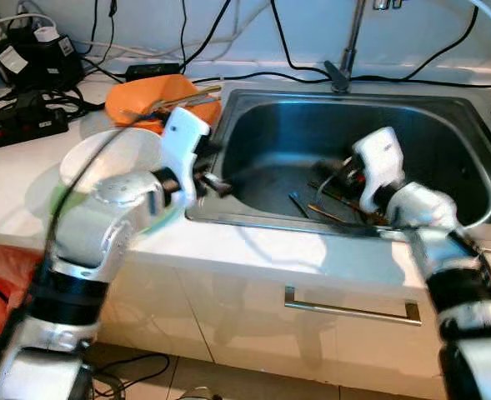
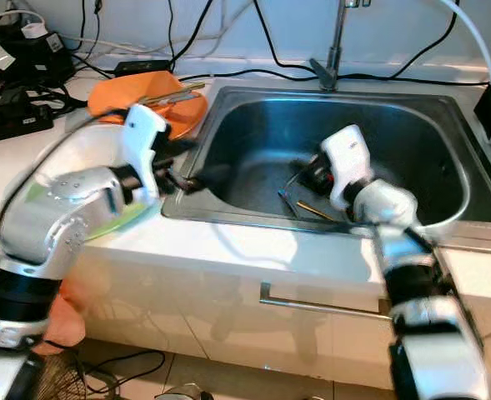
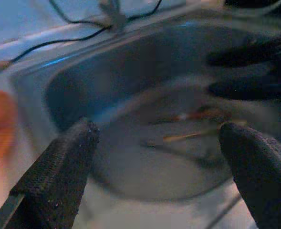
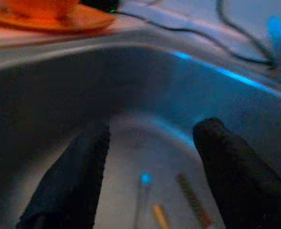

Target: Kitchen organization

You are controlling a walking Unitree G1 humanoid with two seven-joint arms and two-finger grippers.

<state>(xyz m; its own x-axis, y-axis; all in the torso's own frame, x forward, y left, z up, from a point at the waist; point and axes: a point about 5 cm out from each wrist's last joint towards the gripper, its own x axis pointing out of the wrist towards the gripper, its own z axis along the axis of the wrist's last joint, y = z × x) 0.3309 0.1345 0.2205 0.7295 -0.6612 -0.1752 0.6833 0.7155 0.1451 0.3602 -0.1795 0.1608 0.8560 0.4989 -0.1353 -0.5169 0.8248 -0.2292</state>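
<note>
In the left eye view, the right claw [image 1: 333, 177] is reaching down into the stainless sink [image 1: 445, 117] at centre frame, hovering just above the chopsticks [image 1: 322, 208] lying scattered on the basin floor, apparently so that it can gather them; its grip state is hard to read here. The left claw [image 1: 216, 185] is hanging over the sink's left rim at centre left, beside the white bowl [image 1: 116, 154] on the green plate, while the orange dish [image 1: 157, 96] carrying more chopsticks is sitting in the upper left, probably as the collecting spot. In the right eye view the same layout is showing, with the faucet [image 2: 333, 50] standing at top centre. In the left wrist view, the left claw's fingers [image 3: 59, 176] are standing wide apart and empty, framing the blurred chopsticks in the basin. In the right wrist view, the right claw's fingers [image 4: 73, 181] are also spread apart and holding nothing, with the utensils lying at the bottom of the frame between them, suggesting a grasp is being lined up.
</note>
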